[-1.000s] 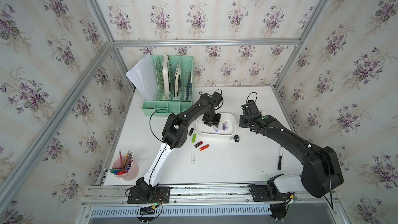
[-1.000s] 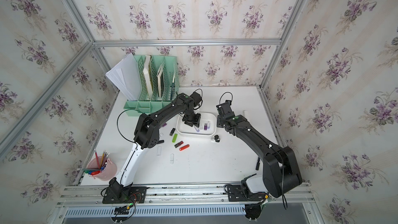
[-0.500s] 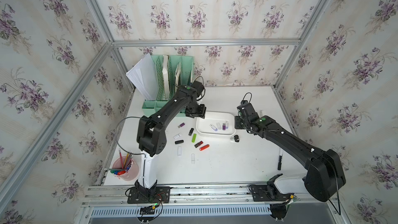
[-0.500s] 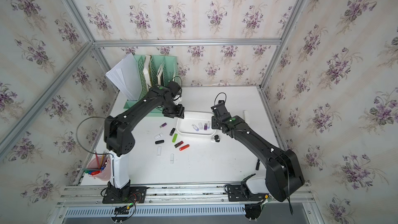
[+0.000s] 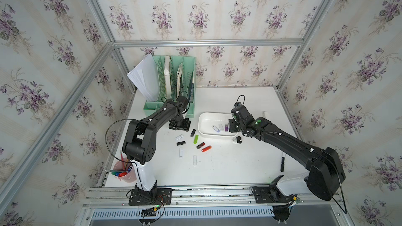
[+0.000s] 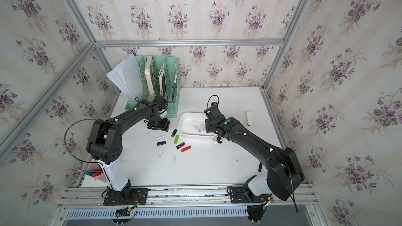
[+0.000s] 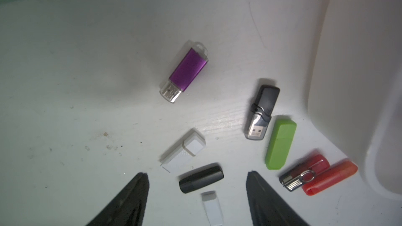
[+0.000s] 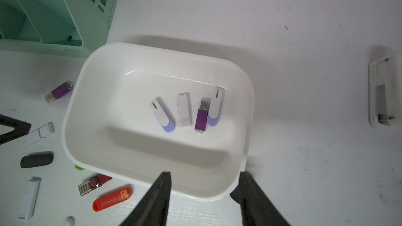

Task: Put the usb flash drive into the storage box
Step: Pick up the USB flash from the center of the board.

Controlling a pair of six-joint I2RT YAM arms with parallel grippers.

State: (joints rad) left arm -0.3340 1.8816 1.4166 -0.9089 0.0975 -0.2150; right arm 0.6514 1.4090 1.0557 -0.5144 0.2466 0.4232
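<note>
The white storage box [image 5: 208,135] [image 6: 188,135] [image 8: 91,61] sits mid-table and holds several usb flash drives: white-and-lavender ones, a white one and a purple one [image 8: 201,116]. More drives lie loose to its left: purple [image 7: 185,72], black-and-silver [image 7: 261,114], green [image 5: 196,139] [image 7: 280,144], white [image 7: 185,151], black [image 7: 201,178] and orange-red [image 5: 206,148] [image 8: 113,198]. My left gripper [image 5: 179,125] [image 7: 196,175] hangs open and empty over these loose drives. My right gripper [image 5: 233,126] [image 8: 205,173] is open and empty above the box's near corner.
A mint-green file organizer [image 5: 174,83] with papers stands at the back left, close behind the left gripper. A pink pen cup [image 5: 126,170] is at the front left. A small black drive [image 5: 237,140], a white bar [image 5: 265,114] and a black pen [image 5: 282,164] lie on the right.
My left arm has swung from above the storage box to the left, over the loose drives, with its jaws spreading wider. The right gripper shifted slightly and opened a little.
</note>
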